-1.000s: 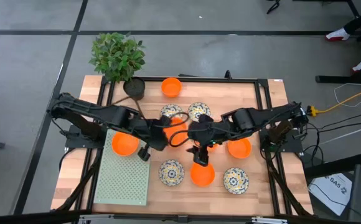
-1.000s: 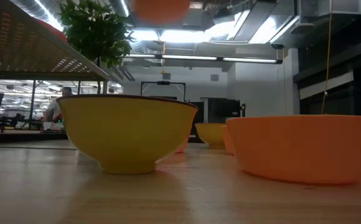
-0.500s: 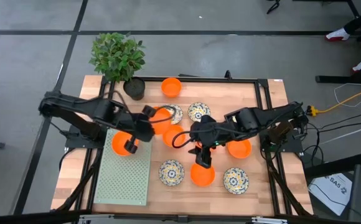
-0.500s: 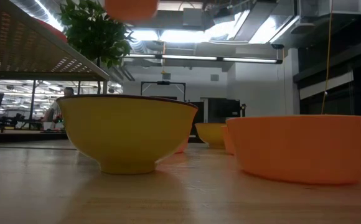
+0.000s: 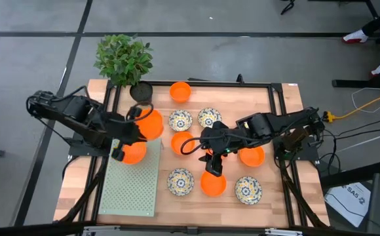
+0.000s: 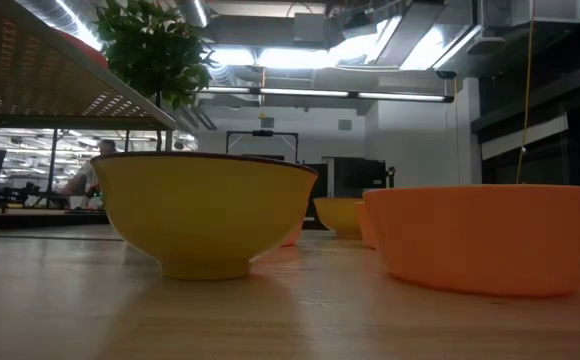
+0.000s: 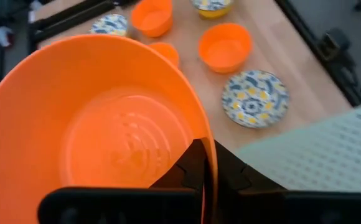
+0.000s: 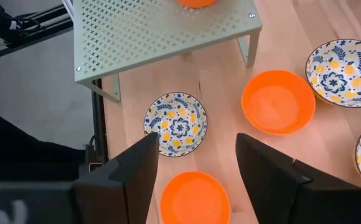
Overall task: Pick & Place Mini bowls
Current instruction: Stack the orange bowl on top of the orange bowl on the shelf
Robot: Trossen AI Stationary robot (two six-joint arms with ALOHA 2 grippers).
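My left gripper (image 5: pixel 137 126) is shut on a plain orange mini bowl (image 5: pixel 150 123), held in the air over the far right corner of the green perforated rack (image 5: pixel 130 187). A second orange bowl (image 5: pixel 132 153) sits on that rack. My right gripper (image 5: pixel 211 164) hangs open above the table's middle, over an orange bowl (image 8: pixel 195 200) that stands on the wood. More orange bowls (image 5: pixel 182 142) and blue-and-yellow patterned bowls (image 5: pixel 180 120) stand around it. Neither gripper shows in the low view. My left gripper holds the orange bowl by its rim (image 7: pixel 206 144), one finger inside the bowl (image 7: pixel 190 167) and one outside, pinching the wall. The fingers come from the table's left side, slanting down. The bowl is lifted clear, its opening facing up.
A black plant pot (image 5: pixel 141 92) with a leafy plant stands at the far left, close behind the held bowl. Orange bowls (image 5: pixel 251 156) and patterned bowls (image 5: pixel 247 189) crowd the right half. In the low view a bowl (image 6: pixel 205 212) stands close to the camera.
My left gripper has carried the orange bowl up and toward the table's left edge, from the middle cluster of bowls to the rack's corner. The bowl has risen out of the top of the low view.
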